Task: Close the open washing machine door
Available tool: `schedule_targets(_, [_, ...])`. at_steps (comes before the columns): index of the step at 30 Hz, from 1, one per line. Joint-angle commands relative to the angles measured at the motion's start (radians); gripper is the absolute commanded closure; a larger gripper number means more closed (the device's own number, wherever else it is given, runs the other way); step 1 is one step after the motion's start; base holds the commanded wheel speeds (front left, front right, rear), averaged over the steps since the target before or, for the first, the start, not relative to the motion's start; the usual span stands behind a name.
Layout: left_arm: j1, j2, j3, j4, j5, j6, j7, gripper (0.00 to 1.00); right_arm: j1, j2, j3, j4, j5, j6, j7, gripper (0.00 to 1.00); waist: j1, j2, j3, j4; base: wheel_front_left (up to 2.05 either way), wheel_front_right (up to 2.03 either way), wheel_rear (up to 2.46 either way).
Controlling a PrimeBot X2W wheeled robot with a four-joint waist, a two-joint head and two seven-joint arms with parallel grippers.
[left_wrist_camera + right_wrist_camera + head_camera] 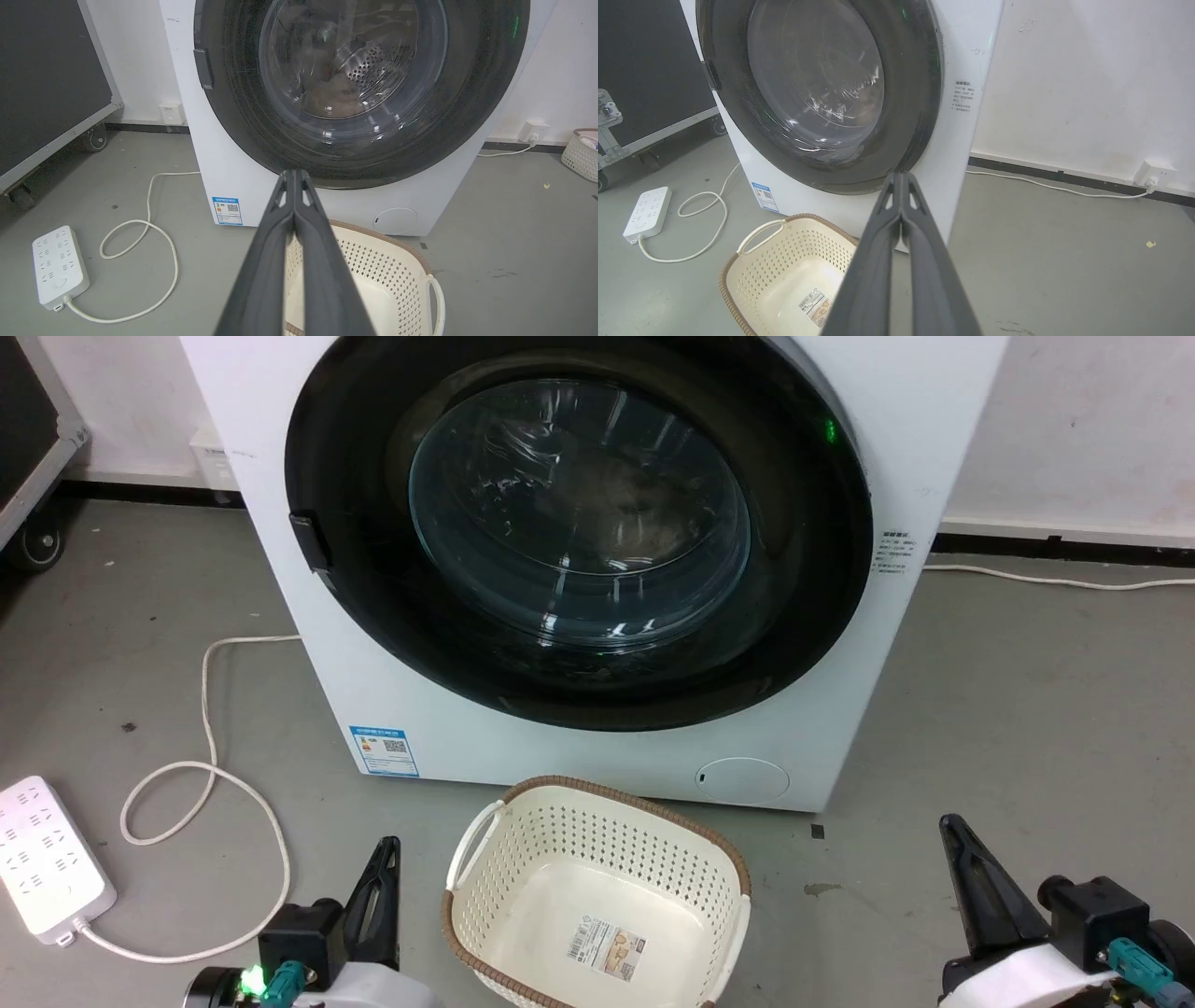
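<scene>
You are facing the washing machine door (579,523), sitting flush in the washing machine (579,761) front, apparently latched. It is likely handling heavy, rigid and slippery; press its black ring near the handle tab (310,543). The basket (607,840) is holding just a label. Left gripper (386,847) and right gripper (950,823) fingers are clenching together, empty.

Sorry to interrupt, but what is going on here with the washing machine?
The washing machine door looks seated flush in the washing machine, so it appears closed. The left pincer and right pincer are shut, holding nothing, low and clear of it. An empty basket stands before the machine.
</scene>
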Motion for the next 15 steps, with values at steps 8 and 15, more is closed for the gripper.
schedule_targets(8, [-0.013,0.0,0.01,-0.018,0.019,0.008,0.022,1.0,-0.012,0.006,0.007,-0.016,-0.008,0.0,0.019,1.0,0.0,0.0,0.002,-0.003,0.0,0.0,0.0])
schedule_targets(15, [-0.015,0.0,0.014,-0.029,0.027,0.012,0.036,1.0,-0.014,0.007,0.012,-0.023,-0.011,0.0,0.033,1.0,0.0,0.0,0.004,-0.005,0.0,0.0,0.0])
